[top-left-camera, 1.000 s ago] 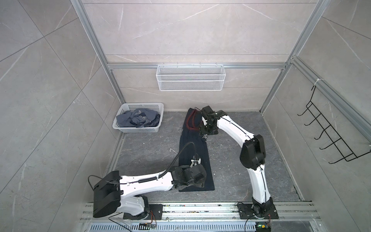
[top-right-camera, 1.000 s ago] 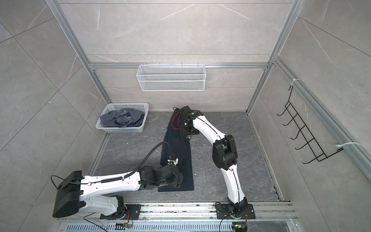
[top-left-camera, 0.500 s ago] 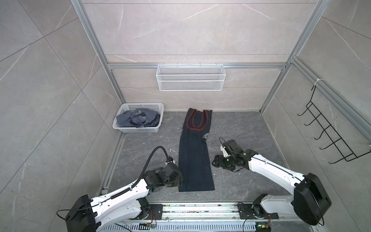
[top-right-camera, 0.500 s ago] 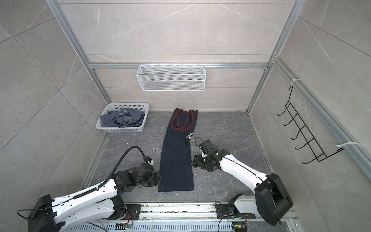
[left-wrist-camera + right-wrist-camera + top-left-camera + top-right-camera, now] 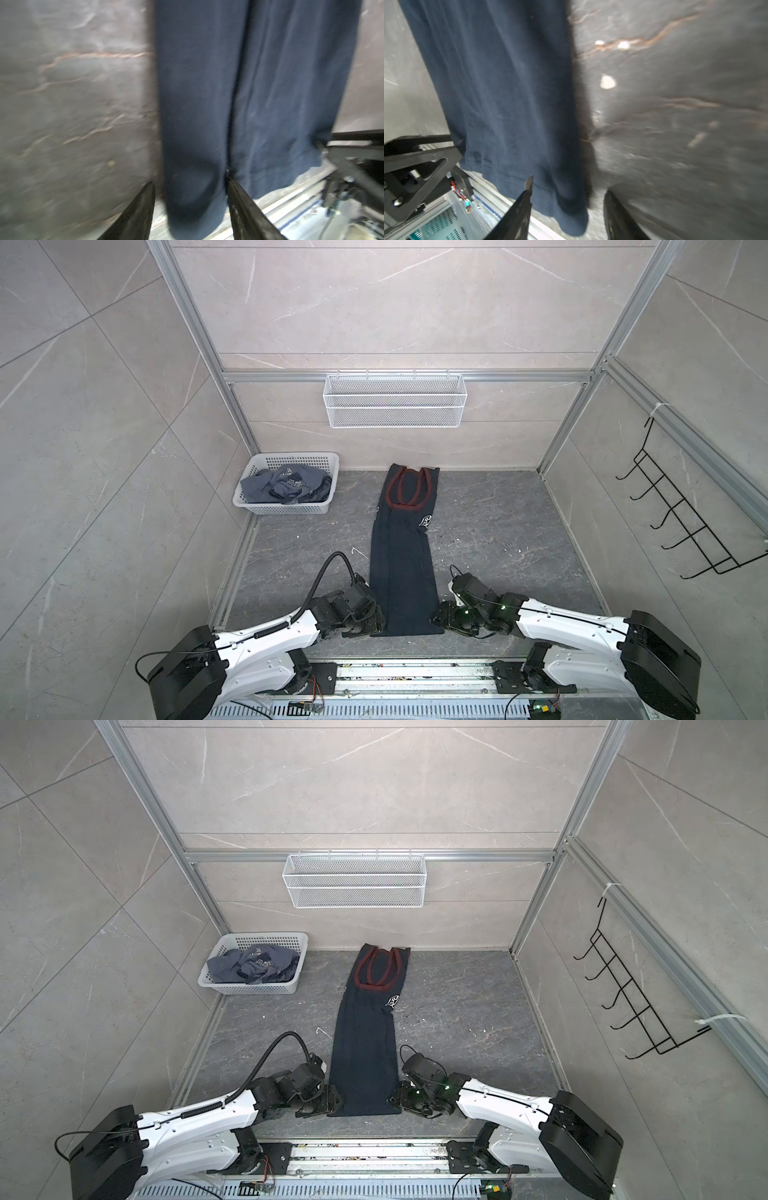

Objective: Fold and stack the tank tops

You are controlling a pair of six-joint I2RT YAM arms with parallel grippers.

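Note:
The navy tank top (image 5: 401, 572) (image 5: 363, 1052) lies flat on the dark floor as a long narrow strip, its red-trimmed straps (image 5: 409, 489) at the far end. My left gripper (image 5: 376, 624) (image 5: 332, 1102) (image 5: 190, 181) is low at the near left hem corner. It is open, with that corner between its fingers. My right gripper (image 5: 436, 618) (image 5: 395, 1098) (image 5: 570, 187) is open astride the near right hem corner. The blue-grey tank top (image 5: 286, 485) (image 5: 257, 965) lies crumpled in the white basket (image 5: 282, 510) (image 5: 249, 988).
The basket stands in the far left corner. A white wire shelf (image 5: 395, 406) hangs on the back wall and a black hook rack (image 5: 681, 522) on the right wall. A metal rail (image 5: 415, 672) runs just in front of the near hem.
The right gripper came from the strap end back to the near right hem corner. The left gripper moved off the cloth to the near left corner. Both sets of jaws have narrowed.

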